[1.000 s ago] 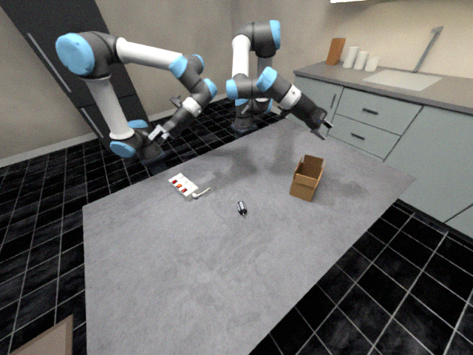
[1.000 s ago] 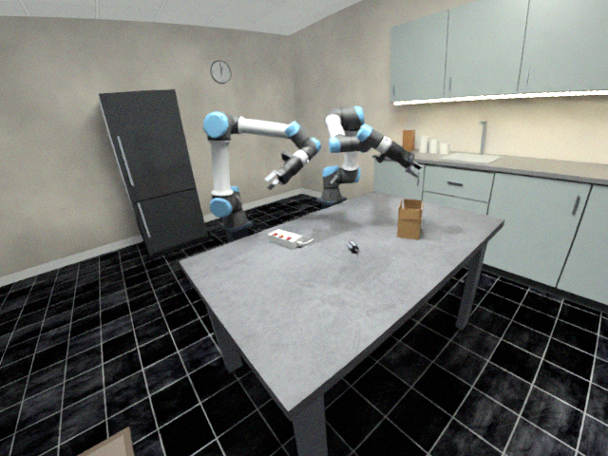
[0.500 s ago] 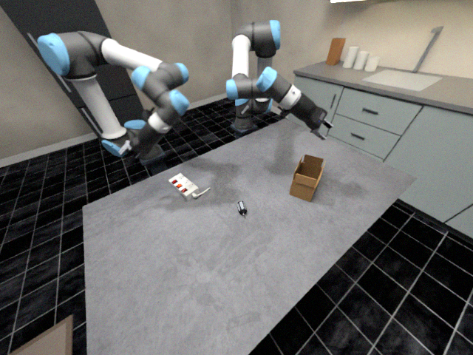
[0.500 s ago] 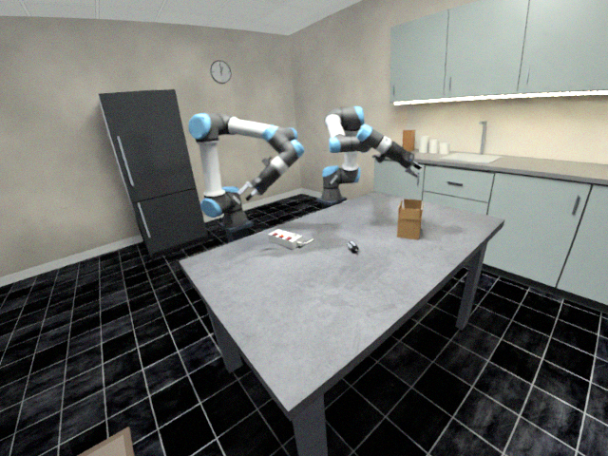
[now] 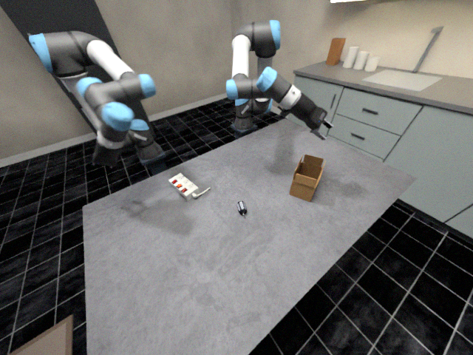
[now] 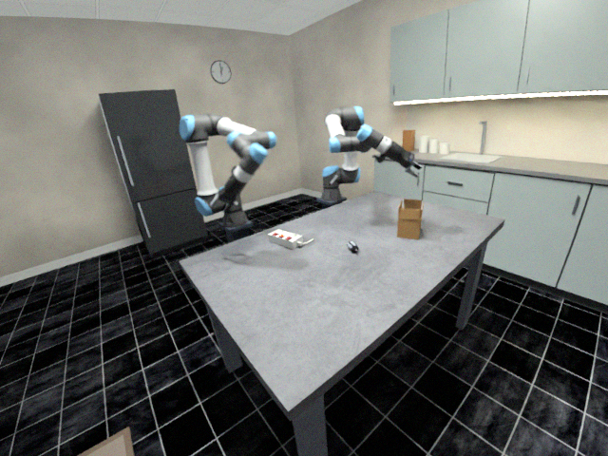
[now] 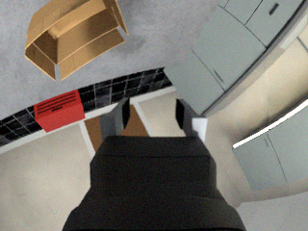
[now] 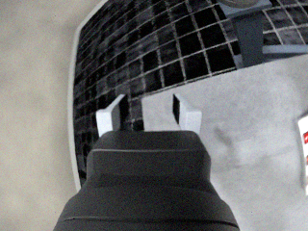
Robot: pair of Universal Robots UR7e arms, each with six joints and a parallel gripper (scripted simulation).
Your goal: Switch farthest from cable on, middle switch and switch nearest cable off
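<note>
Right fingers (image 5: pixel 105 159) (image 6: pixel 218 199): spread, unloaded, off strip | left fingers (image 5: pixel 324 130) (image 6: pixel 416 169): spread, unloaded, likely kept clear of work | strip (image 5: pixel 183 186) (image 6: pixel 285 238) (image 8: pixel 304 129): flat on bench (image 5: pixel 229 267) (image 6: pixel 313 304) (image 7: pixel 149 38) (image 8: pixel 260 106), switches up, so presumably pressable without turning
</note>
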